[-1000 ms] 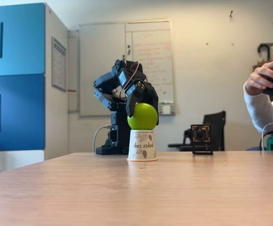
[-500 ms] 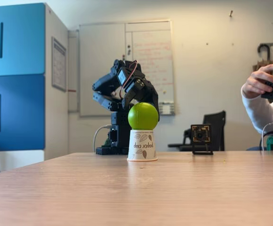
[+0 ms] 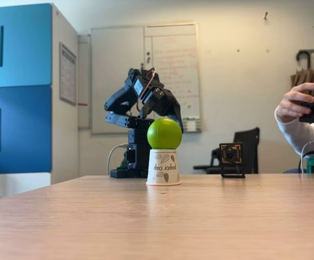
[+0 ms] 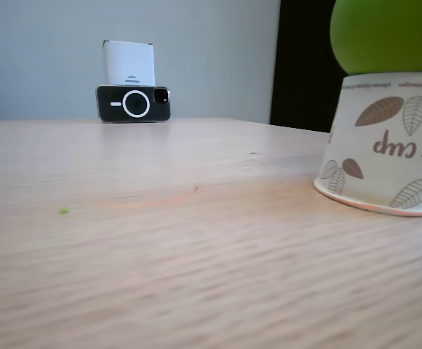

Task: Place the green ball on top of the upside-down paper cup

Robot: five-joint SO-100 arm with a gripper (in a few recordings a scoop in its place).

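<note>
The green ball [image 3: 164, 134] sat on the upturned base of the upside-down paper cup [image 3: 163, 167], resting there by its own weight; the close fixed view showed the same, the ball [image 4: 387, 33] bearing on the cup [image 4: 383, 138] at the top of the printed wall. A second before, the gripper [image 3: 165, 111] had been wrapped over the ball's top and sides; half a second before, it had let go and begun to lift; at this moment it had drawn up and back, toward the ball's eleven o'clock in the wider fixed view, with the dark fingers clear of the green surface or very nearly so. The jaws appeared parted, holding nothing, though the arm's dark shapes ran together and the gap itself was hard to read. The ball had not shifted across those frames, which suggested it had settled and would not roll. The placing seemed done; what remained, by my judgement, was a clean withdrawal without brushing the ball. The wooden table [image 3: 157, 216] carried a small camera on a stand [image 3: 231, 158] at the cup's three o'clock; a phone [image 4: 133, 102] leaned at the far edge in the close view.
</note>
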